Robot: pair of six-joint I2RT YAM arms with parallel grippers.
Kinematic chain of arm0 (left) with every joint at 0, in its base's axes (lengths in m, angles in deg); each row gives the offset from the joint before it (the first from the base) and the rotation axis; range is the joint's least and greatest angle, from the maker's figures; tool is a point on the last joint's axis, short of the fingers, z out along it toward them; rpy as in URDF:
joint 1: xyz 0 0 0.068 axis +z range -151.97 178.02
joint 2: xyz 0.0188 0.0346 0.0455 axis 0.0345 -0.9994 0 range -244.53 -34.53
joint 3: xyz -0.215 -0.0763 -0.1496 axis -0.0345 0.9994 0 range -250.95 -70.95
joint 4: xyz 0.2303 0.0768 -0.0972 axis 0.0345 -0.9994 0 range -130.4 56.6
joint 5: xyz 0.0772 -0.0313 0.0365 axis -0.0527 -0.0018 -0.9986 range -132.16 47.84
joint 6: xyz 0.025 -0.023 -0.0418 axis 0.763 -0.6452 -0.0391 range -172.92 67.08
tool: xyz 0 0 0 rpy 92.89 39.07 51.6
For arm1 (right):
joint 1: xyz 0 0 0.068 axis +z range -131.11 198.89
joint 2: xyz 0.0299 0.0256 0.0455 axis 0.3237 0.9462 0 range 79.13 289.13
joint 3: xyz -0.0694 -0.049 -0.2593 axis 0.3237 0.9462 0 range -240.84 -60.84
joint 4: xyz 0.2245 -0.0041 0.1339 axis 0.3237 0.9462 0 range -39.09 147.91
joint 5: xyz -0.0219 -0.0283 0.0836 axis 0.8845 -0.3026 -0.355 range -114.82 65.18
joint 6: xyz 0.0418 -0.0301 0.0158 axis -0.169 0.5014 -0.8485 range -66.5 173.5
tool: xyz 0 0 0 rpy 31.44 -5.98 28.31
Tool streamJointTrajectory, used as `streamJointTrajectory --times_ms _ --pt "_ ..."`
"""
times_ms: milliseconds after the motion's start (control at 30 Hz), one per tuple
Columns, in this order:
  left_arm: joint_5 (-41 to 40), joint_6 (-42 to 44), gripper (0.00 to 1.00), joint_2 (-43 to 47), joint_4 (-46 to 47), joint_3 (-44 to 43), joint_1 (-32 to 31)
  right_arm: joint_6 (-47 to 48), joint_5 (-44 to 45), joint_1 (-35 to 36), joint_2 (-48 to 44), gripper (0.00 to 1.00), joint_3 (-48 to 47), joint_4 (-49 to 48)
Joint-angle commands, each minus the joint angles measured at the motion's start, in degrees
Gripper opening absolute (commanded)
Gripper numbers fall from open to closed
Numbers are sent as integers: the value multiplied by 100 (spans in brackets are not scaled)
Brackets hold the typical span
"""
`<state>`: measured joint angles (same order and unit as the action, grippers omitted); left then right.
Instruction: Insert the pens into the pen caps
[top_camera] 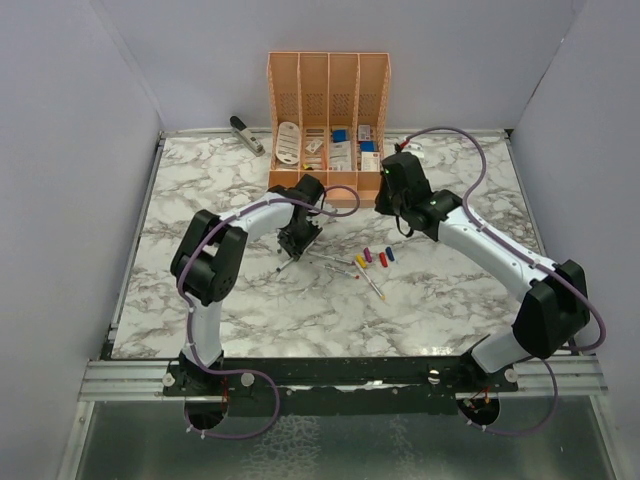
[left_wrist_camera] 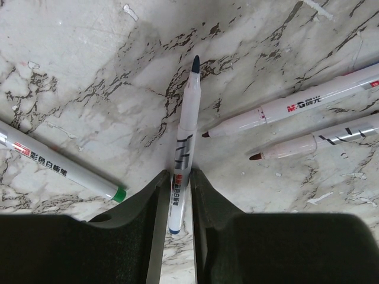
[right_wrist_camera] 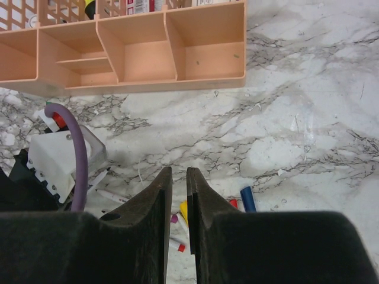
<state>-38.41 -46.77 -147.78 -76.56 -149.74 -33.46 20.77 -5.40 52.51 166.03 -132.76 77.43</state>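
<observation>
Jaws, left: clamped on a thin white plastic stick pen (left_wrist_camera: 185, 136) with a dark blue tip. Gripped near the tail, long front end sticking out over the marbled white tabletop (left_wrist_camera: 89, 71); whether lifted off yet, cannot tell. Raise straight up, clear of the two dark-tipped white pens (left_wrist_camera: 308, 100) just to the right. Carry slowly, since so long an overhang probably wobbles. Match by colour: aim for the stubby blue plastic cap (right_wrist_camera: 247, 198), lying beside the red cap (top_camera: 382, 259), purple cap (top_camera: 368, 254) and yellow cap (top_camera: 361, 262). Jaws, right: narrowed to a slit, empty, poised near the caps. Open wider, take the blue cap by its closed end, turn its mouth toward the tip.
</observation>
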Motion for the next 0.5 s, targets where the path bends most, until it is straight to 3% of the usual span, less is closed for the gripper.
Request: streamJointTrajectory --times_ms 0,67,133,267,400,467 --pt "-238 -19 23 -972 -563 346 -127 -97 264 -53 -207 17 10 -56" --pt "-271 -64 15 -1094 -629 329 -153 -94 287 -66 -210 17 18 -26" --pt "-270 -130 0 -1136 -620 346 -173 -93 355 -83 -208 17 35 3" --pt "-212 -157 0 -1000 -482 415 -174 -170 483 -185 -221 18 139 83" --pt "-190 -275 0 -693 -254 433 -174 -171 488 -321 -156 40 401 98" --pt "-181 -353 0 -481 -123 434 -174 -138 486 -339 -76 40 544 129"
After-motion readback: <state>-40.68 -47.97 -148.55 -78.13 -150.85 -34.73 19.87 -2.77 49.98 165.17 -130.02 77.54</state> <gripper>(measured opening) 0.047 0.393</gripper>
